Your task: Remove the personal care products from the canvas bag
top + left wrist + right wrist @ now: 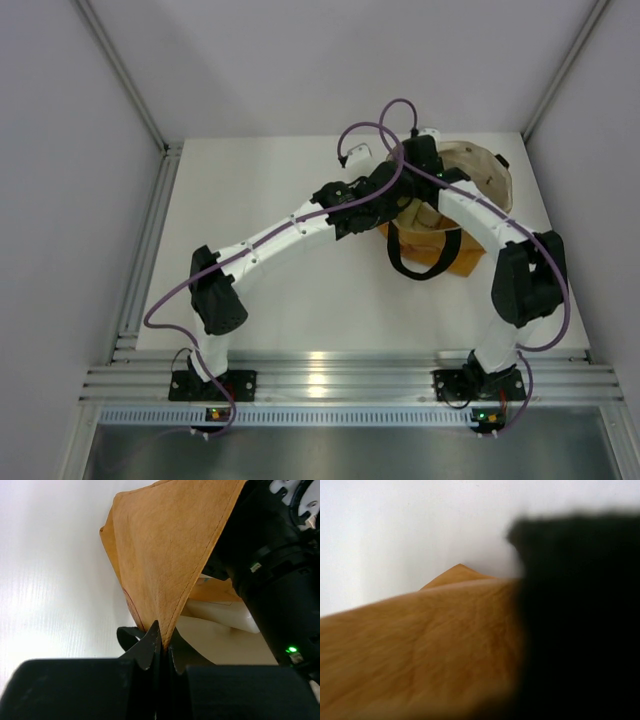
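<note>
The mustard-tan canvas bag [445,232] lies at the far right of the table, its cream-lined mouth [485,172] open toward the back. My left gripper [385,200] is shut on a fold of the bag's tan edge [170,555], and the fingertips [151,645] pinch the canvas tight. The cream lining [225,617] shows behind that fold. My right gripper [420,158] is at the left rim of the bag's mouth, and its black wrist [280,580] looms in the left wrist view. The right wrist view shows only blurred tan canvas [420,645] and a black blur [580,620]. A pale bottle shows inside the bag.
A black strap handle [425,262] loops off the bag's near side toward the table's middle, and it also shows by my left fingers [127,636]. White walls close in the table [280,300] at left, right and back. An aluminium rail [340,382] runs along the near edge.
</note>
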Controlling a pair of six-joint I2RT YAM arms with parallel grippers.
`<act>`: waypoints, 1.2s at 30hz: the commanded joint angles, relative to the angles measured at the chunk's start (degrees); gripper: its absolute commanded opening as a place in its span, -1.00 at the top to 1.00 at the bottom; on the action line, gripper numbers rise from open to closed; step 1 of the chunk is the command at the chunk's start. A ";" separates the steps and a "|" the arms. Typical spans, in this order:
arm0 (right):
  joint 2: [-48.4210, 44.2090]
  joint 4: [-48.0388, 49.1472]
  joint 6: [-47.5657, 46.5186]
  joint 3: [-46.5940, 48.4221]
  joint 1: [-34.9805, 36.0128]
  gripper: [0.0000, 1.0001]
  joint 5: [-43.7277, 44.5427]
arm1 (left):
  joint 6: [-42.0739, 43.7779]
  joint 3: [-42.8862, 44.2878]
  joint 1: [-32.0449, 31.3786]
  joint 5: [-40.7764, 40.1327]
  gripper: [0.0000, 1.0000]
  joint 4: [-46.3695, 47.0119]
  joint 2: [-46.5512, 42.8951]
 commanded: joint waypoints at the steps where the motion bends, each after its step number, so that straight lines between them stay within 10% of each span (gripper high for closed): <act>1: -7.34 1.36 -0.98 7.25 -0.16 1.00 0.35 | 0.34 2.66 -0.33 -0.58 1.00 1.63 -0.76; 36: -21.67 -21.75 -8.54 26.67 2.30 1.00 -2.21 | 1.05 0.46 0.63 -0.93 1.00 1.55 -1.99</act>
